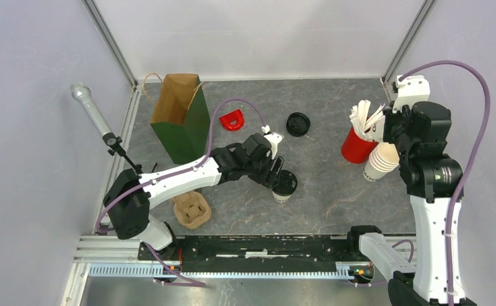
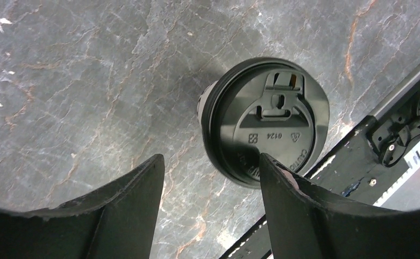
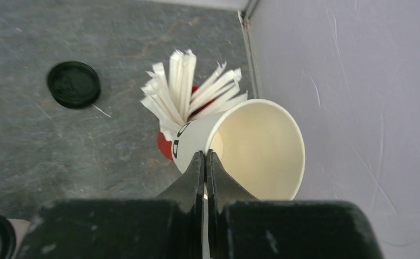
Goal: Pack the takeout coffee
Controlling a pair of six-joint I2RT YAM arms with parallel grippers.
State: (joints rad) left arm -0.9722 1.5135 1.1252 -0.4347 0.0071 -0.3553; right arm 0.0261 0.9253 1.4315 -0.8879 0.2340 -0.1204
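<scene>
Left gripper (image 2: 210, 159): closing, its fingers (image 2: 127, 210) still apart over the tabletop (image 1: 335, 191), clamping nothing.
Takeout coffee (image 2: 267, 121): upright at mid-tabletop just beyond the left gripper, black lid on. The right-hand finger's tip overlaps the lid's near edge, and the cup sits off to that side rather than centred in the gap.
Right gripper (image 3: 205, 156): clenched on the rim of a single cup, held up apart from the stack of cream cups (image 1: 380, 160), which tilts at the tabletop's right side.
Red cup of white sticks (image 1: 358, 148): touching the stack, just to its left.
Loose black lid (image 1: 298, 123): flat on the tabletop, behind the takeout coffee.
Paper bag (image 1: 182, 118): green outside, brown inside, standing open far left.
Pulp cup carrier (image 1: 191, 210): near left, under the left arm.
</scene>
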